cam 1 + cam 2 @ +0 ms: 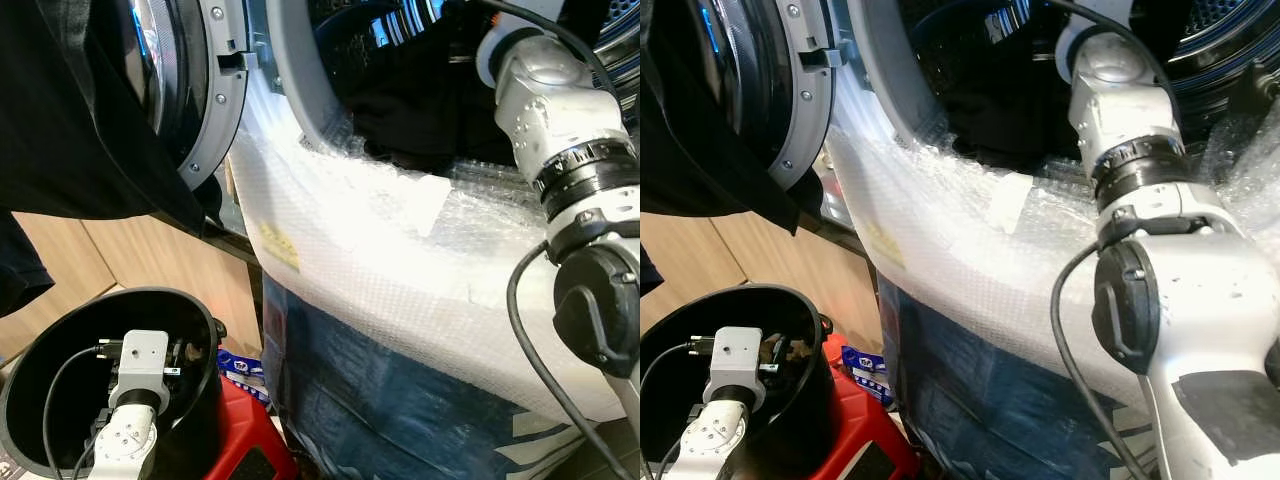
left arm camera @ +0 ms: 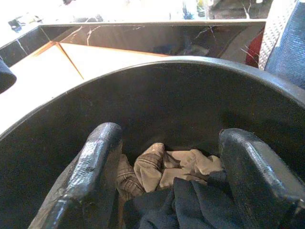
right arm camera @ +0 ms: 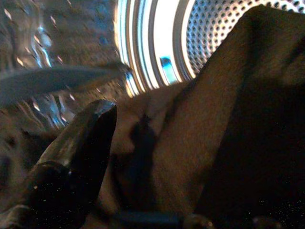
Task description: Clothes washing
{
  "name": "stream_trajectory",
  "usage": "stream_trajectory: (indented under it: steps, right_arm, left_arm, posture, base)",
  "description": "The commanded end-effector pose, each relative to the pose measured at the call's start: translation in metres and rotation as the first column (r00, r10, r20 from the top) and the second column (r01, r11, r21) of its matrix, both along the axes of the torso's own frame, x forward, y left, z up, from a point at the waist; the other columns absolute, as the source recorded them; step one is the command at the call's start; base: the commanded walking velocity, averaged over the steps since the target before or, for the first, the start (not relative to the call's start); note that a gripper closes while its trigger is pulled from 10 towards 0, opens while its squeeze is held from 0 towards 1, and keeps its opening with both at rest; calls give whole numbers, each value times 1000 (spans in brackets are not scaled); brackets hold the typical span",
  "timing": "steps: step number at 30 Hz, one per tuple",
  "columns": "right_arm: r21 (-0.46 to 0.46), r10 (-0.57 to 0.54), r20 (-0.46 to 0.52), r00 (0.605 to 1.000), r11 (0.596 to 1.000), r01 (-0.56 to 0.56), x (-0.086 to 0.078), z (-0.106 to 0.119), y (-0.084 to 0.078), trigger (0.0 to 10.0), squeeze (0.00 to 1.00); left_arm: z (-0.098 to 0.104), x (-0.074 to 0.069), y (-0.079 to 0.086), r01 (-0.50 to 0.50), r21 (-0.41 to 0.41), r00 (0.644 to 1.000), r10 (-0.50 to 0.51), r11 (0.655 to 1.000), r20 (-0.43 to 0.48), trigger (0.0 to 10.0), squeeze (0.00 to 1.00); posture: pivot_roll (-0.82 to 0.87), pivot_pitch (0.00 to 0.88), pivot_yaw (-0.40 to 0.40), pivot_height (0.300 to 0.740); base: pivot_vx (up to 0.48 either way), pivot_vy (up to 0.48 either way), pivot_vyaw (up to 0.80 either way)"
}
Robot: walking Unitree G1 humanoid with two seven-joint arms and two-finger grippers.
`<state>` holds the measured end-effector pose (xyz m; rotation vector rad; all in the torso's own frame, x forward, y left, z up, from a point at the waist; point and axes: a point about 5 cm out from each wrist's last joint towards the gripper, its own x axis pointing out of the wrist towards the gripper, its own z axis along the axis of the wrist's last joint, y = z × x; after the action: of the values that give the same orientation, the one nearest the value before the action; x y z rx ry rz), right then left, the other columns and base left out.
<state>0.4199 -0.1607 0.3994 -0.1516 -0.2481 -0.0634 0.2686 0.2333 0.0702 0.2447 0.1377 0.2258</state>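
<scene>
The right arm (image 1: 1140,230) is reaching over the bubble-wrapped rim (image 1: 400,240) into the washing machine drum (image 3: 214,28), its gripper (image 3: 143,157) buried among dark clothes (image 3: 228,133); whether its fingers (image 3: 81,143) are spread or pinching, I cannot tell. The left gripper (image 2: 167,181) is hanging inside the black basket (image 1: 60,340), fingers (image 2: 95,162) spread wide, gripping nothing. Just beyond and between them, a tan garment (image 2: 157,167) and a dark blue garment (image 2: 190,205) are lying at the basket's bottom. A red canister (image 1: 245,430) is sitting beside the basket.
</scene>
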Motion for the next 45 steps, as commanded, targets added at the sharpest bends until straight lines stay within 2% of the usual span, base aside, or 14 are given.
stream_trajectory:
  steps: [1,5,7,12,18,21,22,26,28,35,37,39,41,45]
  right_arm:
    - [10,-10,25,1000,1000,10,-1,2,-5,10000,1000]
    - [226,-136,50,989,966,121,-4,6,-27,10000,1000]
    - [281,-89,181,979,959,35,-12,35,-22,10000,1000]
    - [160,-36,269,962,987,-7,-16,46,-5,10000,1000]
    - [126,67,-61,996,990,-59,7,-35,18,10000,1000]
    - [171,60,89,994,982,-74,1,-3,13,10000,1000]
    - [198,8,246,969,979,-58,-12,35,1,10000,1000]
    - [267,-85,445,891,963,-41,-35,82,-19,10000,1000]
    - [249,-71,436,897,968,-44,-34,78,-18,10000,1000]
    - [76,42,34,999,996,-44,3,-10,12,10000,1000]
    - [89,51,52,997,994,-56,1,-4,13,10000,1000]
    - [155,67,350,934,980,-128,-24,66,8,10000,1000]
    - [168,40,480,876,976,-136,-40,95,3,10000,1000]
    - [121,53,523,851,983,-136,-47,106,7,10000,1000]
  left_arm:
    - [-3,-1,-3,14,-13,1000,-14,1000,-22,10000,0]
    - [-2,0,-3,16,-12,1000,-16,1000,-23,10000,0]
    - [0,0,-1,11,-8,1000,-11,1000,-18,10000,0]
    - [0,-2,3,-3,-7,1000,2,1000,-14,10000,0]
    - [-3,-3,-2,16,-14,999,-16,1000,-35,10000,0]
    - [-2,-1,-2,19,-13,999,-20,1000,-33,10000,0]
    - [0,0,-1,17,-11,1000,-18,1000,-24,10000,0]
    - [3,1,1,12,-8,1000,-12,1000,-13,10000,0]
    - [4,1,1,12,-8,1000,-12,1000,-11,10000,0]
    - [1,1,-2,26,-13,999,-26,1000,-25,10000,0]
    - [2,2,-3,28,-13,999,-28,1000,-23,10000,0]
    - [4,3,-3,31,-12,999,-31,999,-16,10000,0]
    - [5,3,-3,31,-8,999,-32,999,-13,10000,0]
    - [6,3,0,27,-5,1000,-27,1000,-9,10000,0]
  posture:
    - [110,72,32,740]
    - [114,70,34,740]
    - [127,69,30,740]
    - [127,73,25,740]
    - [122,76,35,740]
    - [126,75,35,740]
    - [127,72,34,740]
    - [126,73,35,740]
    - [127,75,33,740]
    - [123,80,43,740]
    - [123,80,43,740]
    - [122,81,46,740]
    - [124,79,46,740]
    - [123,81,44,740]
  base:
    - [0,0,0]
    - [0,0,0]
    - [0,0,0]
    - [0,0,0]
    - [0,0,0]
    - [0,0,0]
    - [0,0,0]
    - [0,0,0]
    - [0,0,0]
    - [0,0,0]
    - [0,0,0]
    - [0,0,0]
    - [0,0,0]
    - [0,0,0]
